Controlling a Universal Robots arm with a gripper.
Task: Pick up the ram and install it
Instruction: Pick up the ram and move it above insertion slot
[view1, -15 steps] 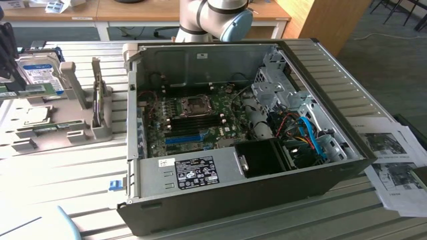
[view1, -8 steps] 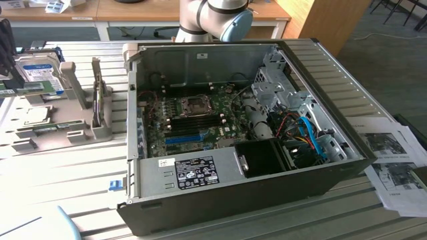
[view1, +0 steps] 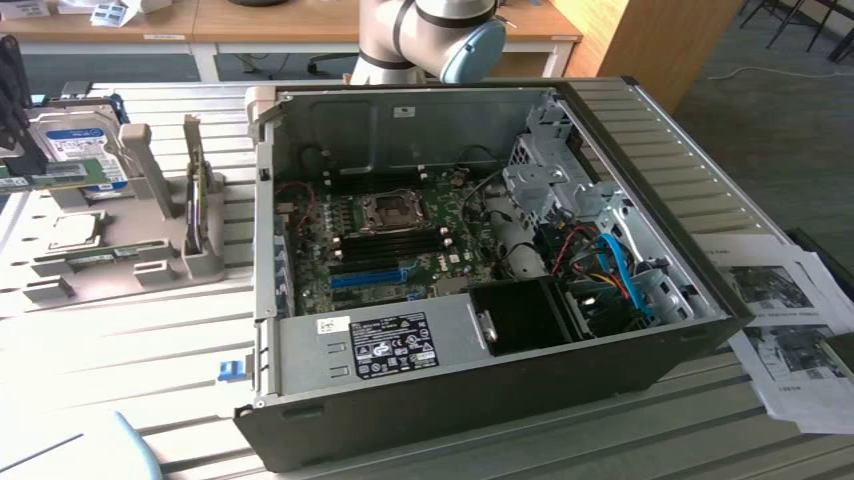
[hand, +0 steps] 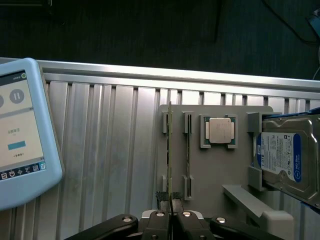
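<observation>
Now pincer (hand: 170, 201) pinching ram (hand: 170, 150) end; ram edge-on above slot nr holder (hand: 220, 170) edge, table (hand: 115, 150) beside.

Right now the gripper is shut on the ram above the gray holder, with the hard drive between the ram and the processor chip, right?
No. The gripper is shut on the ram above the gray holder, but the processor chip lies between the ram and the hard drive, as the wrist view shows.
</observation>
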